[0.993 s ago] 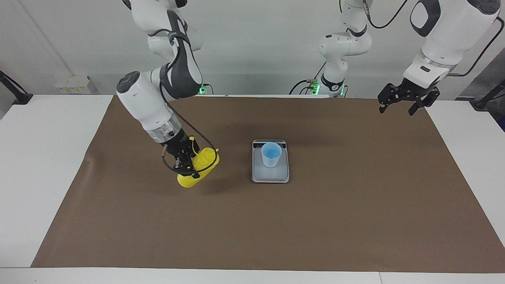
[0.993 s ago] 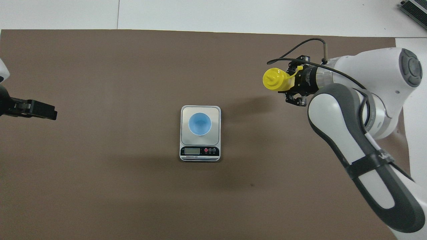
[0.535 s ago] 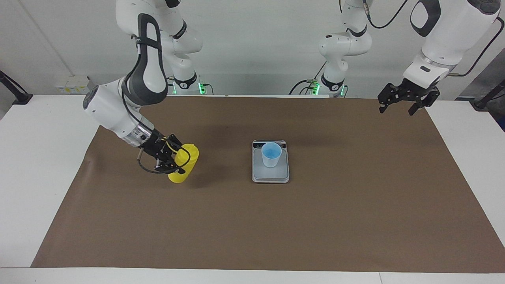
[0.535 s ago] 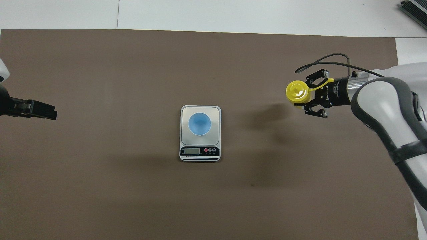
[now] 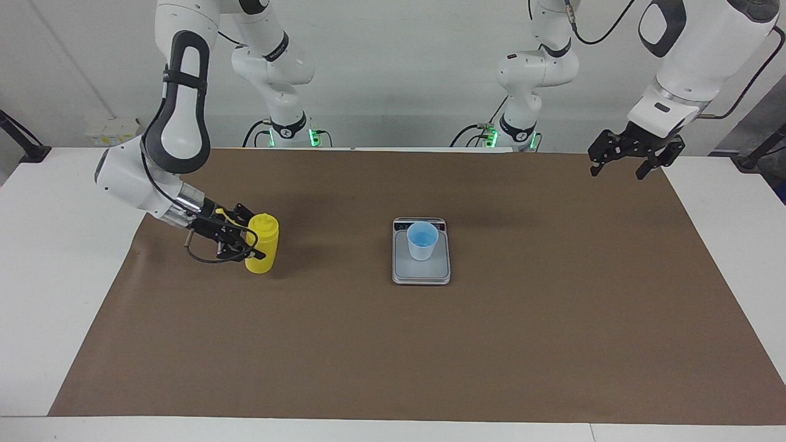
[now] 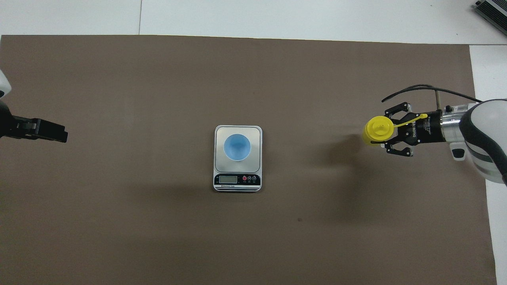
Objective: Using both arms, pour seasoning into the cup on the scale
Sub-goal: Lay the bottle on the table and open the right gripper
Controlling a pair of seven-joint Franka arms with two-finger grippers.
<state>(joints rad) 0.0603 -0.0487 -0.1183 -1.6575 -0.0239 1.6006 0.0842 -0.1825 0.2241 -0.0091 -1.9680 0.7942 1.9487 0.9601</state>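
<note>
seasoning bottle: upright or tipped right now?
Upright. The seasoning bottle is held vertical above the brown mat, nozzle up, gripped at its side by the right gripper.

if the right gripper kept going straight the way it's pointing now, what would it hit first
The right gripper, shut on the seasoning bottle, points across the mat toward the scale. The scale and the cup on it would likely come first, though height is uncertain.

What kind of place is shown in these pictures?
Probably a robotics lab test bench: two white arms mounted at a white table covered with a brown mat, bare walls, and only a scale and cup laid out.
</note>
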